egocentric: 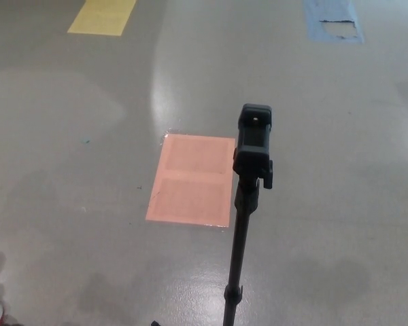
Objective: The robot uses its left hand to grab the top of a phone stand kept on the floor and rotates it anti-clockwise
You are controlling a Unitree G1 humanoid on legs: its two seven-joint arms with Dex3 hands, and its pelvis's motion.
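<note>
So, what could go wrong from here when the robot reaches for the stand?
1. The phone stand is a tall thin pole with its clamp head on top; a sideways push could probably tip it.
2. No left hand shows in the head view, so the reach starts from out of sight and might arrive off target.
3. The glossy floor may let the base slide instead of turning.
</note>
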